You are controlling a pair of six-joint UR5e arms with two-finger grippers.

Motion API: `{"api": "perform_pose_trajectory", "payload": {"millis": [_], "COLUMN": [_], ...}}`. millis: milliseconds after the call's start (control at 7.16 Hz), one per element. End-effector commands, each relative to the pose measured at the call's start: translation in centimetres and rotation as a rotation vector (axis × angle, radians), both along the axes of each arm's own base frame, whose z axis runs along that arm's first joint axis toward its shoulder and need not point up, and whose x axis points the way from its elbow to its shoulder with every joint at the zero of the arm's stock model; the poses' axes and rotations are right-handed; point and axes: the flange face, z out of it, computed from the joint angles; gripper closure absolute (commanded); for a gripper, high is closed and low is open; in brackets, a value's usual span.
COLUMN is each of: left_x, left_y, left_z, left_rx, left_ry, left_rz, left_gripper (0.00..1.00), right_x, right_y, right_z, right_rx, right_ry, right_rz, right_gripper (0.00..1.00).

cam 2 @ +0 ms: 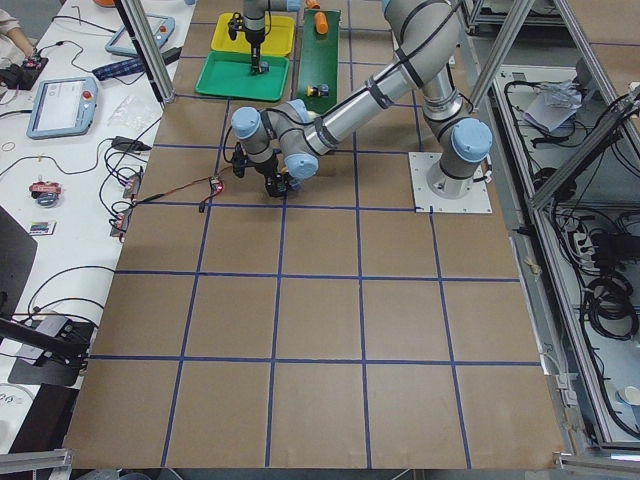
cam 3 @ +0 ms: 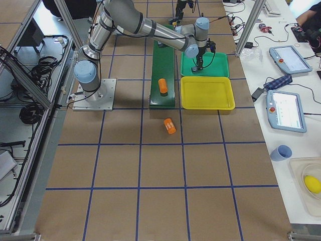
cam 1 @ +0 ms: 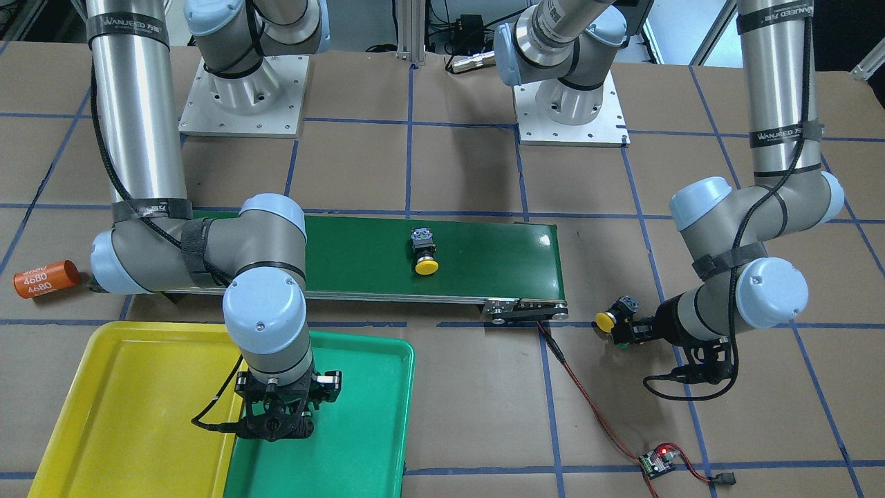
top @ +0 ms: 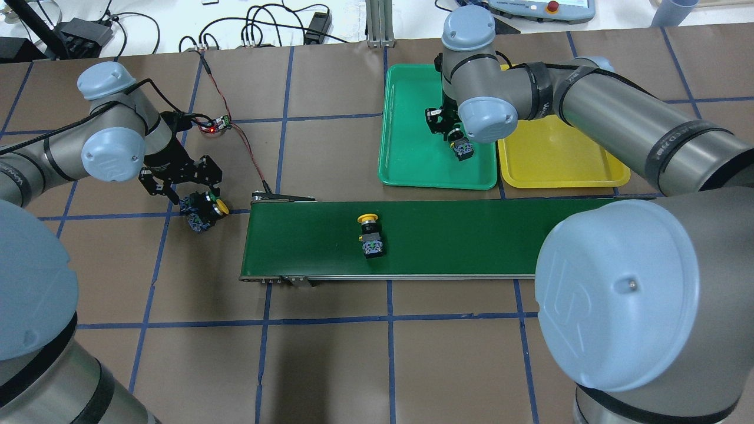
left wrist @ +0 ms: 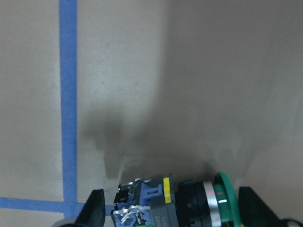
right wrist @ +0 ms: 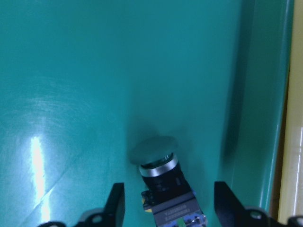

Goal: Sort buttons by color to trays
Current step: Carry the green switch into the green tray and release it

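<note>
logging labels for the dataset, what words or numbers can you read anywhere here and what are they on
"WANJEED": on the black strap round the right arm, and again on the left arm's strap; the smaller print after it is too small to read.
"4680": repeated on the orange cylinder.
"UR" logo: on the right arm's big joint cap.
Circuit board markings: too small to read.
</note>
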Motion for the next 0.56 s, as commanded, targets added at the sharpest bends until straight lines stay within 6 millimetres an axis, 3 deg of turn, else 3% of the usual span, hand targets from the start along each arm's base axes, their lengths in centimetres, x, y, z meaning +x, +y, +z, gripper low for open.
{"api": "perform_pose_trajectory", "payload": {"millis": [0, 140, 280, 419], "left_x": [-0.5, -0.3, -0.5, -0.7], "left_y": [0.5, 0.3, 0.3, -0.1], "left_z": [-0.6, 0.1, 1.2, 3.3], "left_rx": [0.002, -0.010, -0.029, -0.064], "left_ry": [0.046, 0.037, 0.031, 0.022], "left_rz": [0.006, -0.001, -0.005, -0.010], "left_gripper": [0.38, 0.90, 1.00, 1.00], "right_x": [-0.3, -0.5, -0.8, -1.1], "right_y": [0.1, 0.5, 2.0, 3.9], "right_z": [1.1, 3.5, 6.3, 9.3], "right_rx": [-0.009, -0.035, -0.011, 0.022], "right_ry": [-0.005, -0.008, -0.005, 0.001], "right_rz": [-0.005, -0.006, -0.008, -0.008], "right_gripper": [0.00, 0.00, 0.00, 0.00]}}
